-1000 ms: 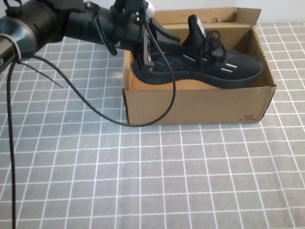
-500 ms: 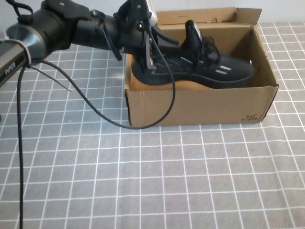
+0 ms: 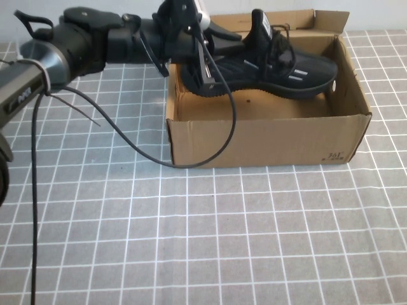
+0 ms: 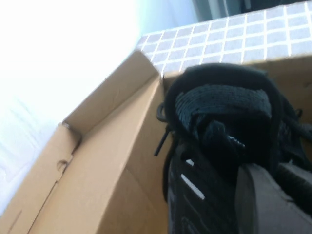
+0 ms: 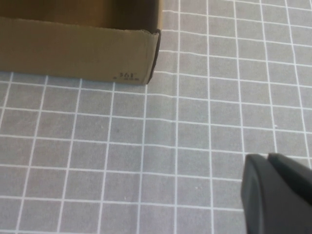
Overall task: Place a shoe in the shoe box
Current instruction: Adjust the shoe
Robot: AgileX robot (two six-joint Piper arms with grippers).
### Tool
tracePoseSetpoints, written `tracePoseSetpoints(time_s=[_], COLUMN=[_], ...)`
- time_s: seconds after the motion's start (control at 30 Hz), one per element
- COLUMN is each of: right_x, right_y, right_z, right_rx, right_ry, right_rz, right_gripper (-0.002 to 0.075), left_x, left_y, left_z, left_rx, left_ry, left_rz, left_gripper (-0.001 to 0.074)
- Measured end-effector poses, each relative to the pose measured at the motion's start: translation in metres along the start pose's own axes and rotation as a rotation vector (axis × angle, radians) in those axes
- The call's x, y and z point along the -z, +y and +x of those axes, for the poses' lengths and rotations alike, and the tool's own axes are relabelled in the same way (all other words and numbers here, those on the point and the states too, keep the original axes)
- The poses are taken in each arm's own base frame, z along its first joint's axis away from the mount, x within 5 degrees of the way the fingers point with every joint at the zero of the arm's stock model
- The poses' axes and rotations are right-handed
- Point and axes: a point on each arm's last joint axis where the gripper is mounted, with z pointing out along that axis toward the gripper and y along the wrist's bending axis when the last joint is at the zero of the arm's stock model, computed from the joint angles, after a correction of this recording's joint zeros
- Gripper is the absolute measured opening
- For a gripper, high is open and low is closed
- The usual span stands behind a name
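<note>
One thing decides the move: the shoe [image 3: 267, 73] hangs inside the shoe box [image 3: 267, 136], near the back wall, with the cardboard floor visible under its sole.
Shoe axis: it runs along the long side of the box — heel at the box's left end, toe at the right end, close to the right wall.
Left gripper [image 3: 197, 60]: above the left end of the box, clamped on the heel of the shoe; the shoe extends from it toward the right wall.
Right gripper [image 5: 275, 195]: outside the box, over the checked tablecloth [image 3: 254, 241] in front of the corner with the small print; its fingers look pressed together and hold nothing.
Nearer arm: the left — it alone carries the shoe.
Room: free floor lies under the shoe and toward the front wall; I judge lowering straight down is safe, watching the toe and the right wall.
</note>
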Motion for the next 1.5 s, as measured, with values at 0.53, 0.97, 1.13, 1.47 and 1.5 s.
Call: tracePoseSetpoints(time_s=[0.53, 0.97, 1.13, 1.47, 1.5], right_x=[0.0, 0.0, 0.0, -0.025, -0.026], right_y=[0.0, 0.0, 0.0, 0.011, 0.011], right_z=[0.0, 0.0, 0.0, -0.001, -0.001], right_rx=[0.0, -0.002, -0.002, 0.027, 0.029], right_ry=[-0.004, -0.004, -0.004, 0.077, 0.081], right_rz=[-0.003, -0.003, -0.003, 0.019, 0.02], right_gripper=[-0.0016, -0.0016, -0.0016, -0.0016, -0.0016], left_x=[-0.028, -0.043, -0.046, -0.046, -0.046], left_y=[0.011, 0.001, 0.0, 0.006, 0.007], left_z=[0.033, 0.067, 0.074, 0.08, 0.079], left_rx=[0.051, 0.072, 0.078, 0.195, 0.217], left_ry=[-0.052, 0.012, 0.022, 0.054, 0.052], left_rz=[-0.07, -0.038, -0.04, -0.123, -0.129], left_gripper=[0.0032, 0.0032, 0.0032, 0.0195, 0.0253])
